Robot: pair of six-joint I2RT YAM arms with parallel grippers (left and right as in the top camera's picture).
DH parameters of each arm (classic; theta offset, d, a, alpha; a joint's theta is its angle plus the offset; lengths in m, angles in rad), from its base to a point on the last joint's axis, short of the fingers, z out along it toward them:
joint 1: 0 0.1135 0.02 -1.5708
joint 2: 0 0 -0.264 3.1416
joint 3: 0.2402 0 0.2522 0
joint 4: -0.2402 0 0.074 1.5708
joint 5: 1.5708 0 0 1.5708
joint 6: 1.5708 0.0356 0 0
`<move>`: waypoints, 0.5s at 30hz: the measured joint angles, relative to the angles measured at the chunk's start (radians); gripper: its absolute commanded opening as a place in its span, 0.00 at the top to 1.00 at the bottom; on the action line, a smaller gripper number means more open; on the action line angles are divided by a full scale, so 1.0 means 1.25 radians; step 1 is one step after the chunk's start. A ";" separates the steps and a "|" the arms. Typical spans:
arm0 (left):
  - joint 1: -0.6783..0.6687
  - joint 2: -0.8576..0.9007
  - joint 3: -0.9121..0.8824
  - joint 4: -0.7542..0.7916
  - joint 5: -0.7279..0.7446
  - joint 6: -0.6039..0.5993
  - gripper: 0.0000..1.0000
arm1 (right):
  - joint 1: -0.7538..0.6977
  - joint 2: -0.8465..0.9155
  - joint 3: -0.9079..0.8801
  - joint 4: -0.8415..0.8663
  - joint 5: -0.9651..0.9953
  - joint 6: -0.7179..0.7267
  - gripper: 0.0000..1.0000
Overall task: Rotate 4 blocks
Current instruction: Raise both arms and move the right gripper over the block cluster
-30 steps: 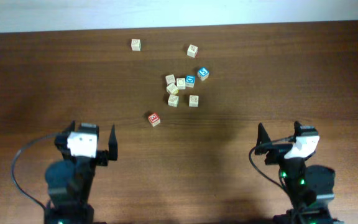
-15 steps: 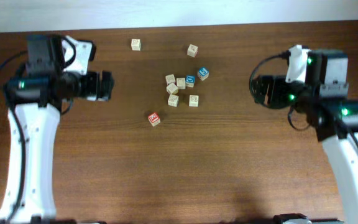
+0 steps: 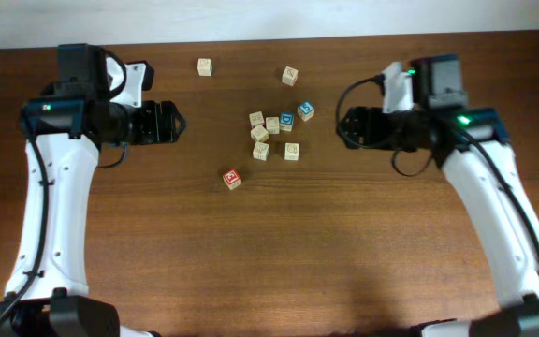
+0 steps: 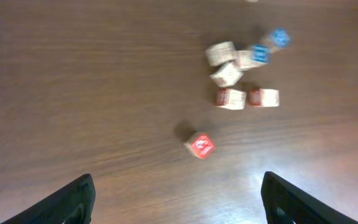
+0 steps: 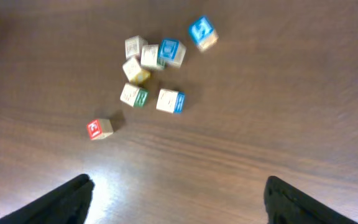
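I count ten blocks (image 3: 261, 151) on the tabletop (image 3: 157, 243): one red-faced block (image 3: 231, 179), two blue-faced blocks (image 3: 306, 111) (sitting near each other), and seven pale-topped ones.

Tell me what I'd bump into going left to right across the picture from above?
left gripper → lone pale block → red-faced block → huddle of blocks → right gripper

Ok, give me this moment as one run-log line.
left gripper: open, empty | right gripper: open, empty | red-faced block: alone, apart from block cluster | contact: none
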State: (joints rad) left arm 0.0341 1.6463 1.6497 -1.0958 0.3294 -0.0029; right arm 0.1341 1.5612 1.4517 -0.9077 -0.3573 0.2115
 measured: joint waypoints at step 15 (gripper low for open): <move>-0.068 0.120 0.002 0.055 -0.301 -0.249 0.05 | 0.159 0.425 0.229 0.119 0.172 0.230 0.37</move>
State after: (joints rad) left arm -0.0505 1.7962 1.6516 -1.0275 -0.0463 -0.3138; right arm 0.3328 2.0926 1.7382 -0.7593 -0.1425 0.4992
